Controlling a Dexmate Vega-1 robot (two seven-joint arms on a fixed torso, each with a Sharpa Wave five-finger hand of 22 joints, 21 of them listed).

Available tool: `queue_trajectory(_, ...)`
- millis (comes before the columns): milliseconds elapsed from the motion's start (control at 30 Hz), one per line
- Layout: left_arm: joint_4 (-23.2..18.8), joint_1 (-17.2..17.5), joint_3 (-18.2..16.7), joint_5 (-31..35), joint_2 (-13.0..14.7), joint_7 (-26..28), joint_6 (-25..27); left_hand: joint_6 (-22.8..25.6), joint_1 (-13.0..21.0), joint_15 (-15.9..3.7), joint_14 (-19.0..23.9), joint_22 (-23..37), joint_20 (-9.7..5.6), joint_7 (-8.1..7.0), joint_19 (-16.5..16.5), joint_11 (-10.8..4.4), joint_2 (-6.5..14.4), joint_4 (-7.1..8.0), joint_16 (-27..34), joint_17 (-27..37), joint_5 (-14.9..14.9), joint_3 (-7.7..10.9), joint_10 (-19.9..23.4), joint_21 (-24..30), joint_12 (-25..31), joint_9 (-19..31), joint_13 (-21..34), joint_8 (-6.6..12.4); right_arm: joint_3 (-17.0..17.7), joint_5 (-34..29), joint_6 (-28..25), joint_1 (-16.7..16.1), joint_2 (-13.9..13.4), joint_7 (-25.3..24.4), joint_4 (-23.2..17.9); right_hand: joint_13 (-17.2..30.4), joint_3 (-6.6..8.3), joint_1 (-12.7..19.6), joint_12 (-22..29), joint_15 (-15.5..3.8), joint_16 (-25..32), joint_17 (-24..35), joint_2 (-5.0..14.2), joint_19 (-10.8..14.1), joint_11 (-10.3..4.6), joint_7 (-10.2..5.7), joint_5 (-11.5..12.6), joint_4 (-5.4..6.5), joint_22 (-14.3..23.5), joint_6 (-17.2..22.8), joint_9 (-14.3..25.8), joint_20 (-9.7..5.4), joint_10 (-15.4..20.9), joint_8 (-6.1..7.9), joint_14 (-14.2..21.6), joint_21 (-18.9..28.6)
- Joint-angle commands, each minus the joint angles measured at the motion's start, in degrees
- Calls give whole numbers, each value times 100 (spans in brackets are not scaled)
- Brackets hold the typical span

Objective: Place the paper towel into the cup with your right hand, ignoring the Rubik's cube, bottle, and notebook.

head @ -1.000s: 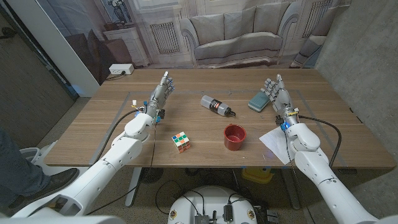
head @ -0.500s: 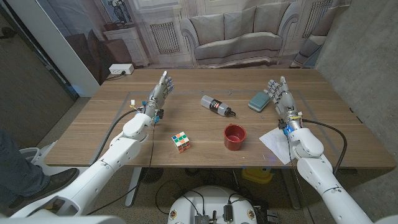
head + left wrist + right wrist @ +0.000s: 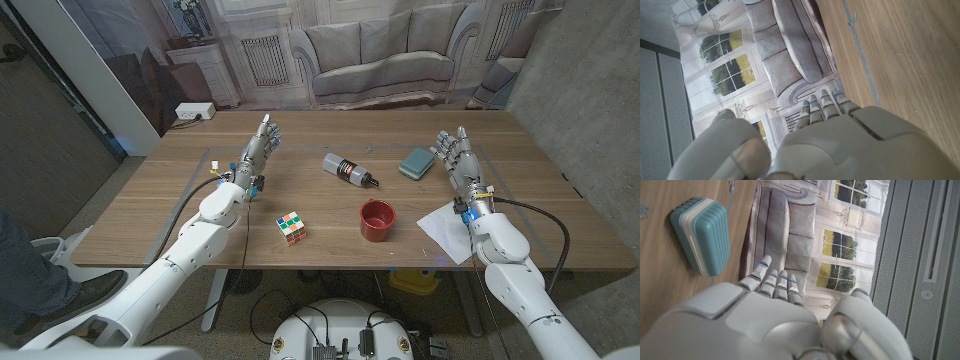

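Both hands empty, fingers apart.
Towel [image 3: 446, 230] lies at the near right table [image 3: 300, 190] edge, under the right hand's [image 3: 458, 160] arm; cup [image 3: 378, 219] stands left of it; left hand [image 3: 258, 150] farther left.

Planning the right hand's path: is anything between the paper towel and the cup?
Nothing visible. The paper towel lies at the near table edge beside the right hand, and bare wood separates it from the red cup. The bottle lies farther back.
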Motion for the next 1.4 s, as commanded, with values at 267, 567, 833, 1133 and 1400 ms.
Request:
queue_trajectory(267,-46,-56,84,83,-85,90,45,59,-1,6,44,20,-121,4,37,-11,37,-18,2,20,31,-21,59,-4,29,32,20,0,267,7,33,-398,-172,80,-331,3,-18,31,9,4,-10,35,23,79,1,8,0,-34,20,58,20,-280,69,-13,53,-29)
queue_trajectory(567,-58,-46,77,27,-136,121,66,82,13,3,63,20,-118,7,55,-3,51,-23,-3,21,30,-24,83,-8,26,33,20,-3,375,128,114,-532,-184,222,-362,4,-25,40,12,-28,-8,37,30,152,-27,-12,-4,-41,20,76,21,-318,102,-16,101,-40)
queue_trajectory(833,-188,-15,62,47,-77,171,129,95,24,1,78,20,-114,7,66,-3,62,-27,-8,21,29,-29,105,-14,23,34,21,-8,466,111,236,-696,-190,273,-441,4,-26,50,12,-39,-12,36,34,161,-45,-21,-5,-47,20,92,22,-316,115,-15,115,-56)
queue_trajectory(1133,-208,39,4,-21,-103,162,21,116,35,-8,104,20,-112,0,85,-27,75,-31,-11,22,27,-35,134,-18,21,34,22,-12,572,92,281,-921,-204,285,-597,5,-29,57,7,-39,-20,37,40,178,-41,-15,-7,-52,20,98,22,-324,118,-18,121,-71)
queue_trajectory(1400,-139,36,22,-58,-173,127,-43,143,47,-10,122,20,-114,1,116,7,85,-35,-18,22,25,-45,143,-19,9,35,22,-15,651,110,367,-1071,-175,324,-656,5,-35,71,18,-67,-23,37,45,210,-72,-57,-12,-61,20,159,24,-306,173,-4,157,-99)
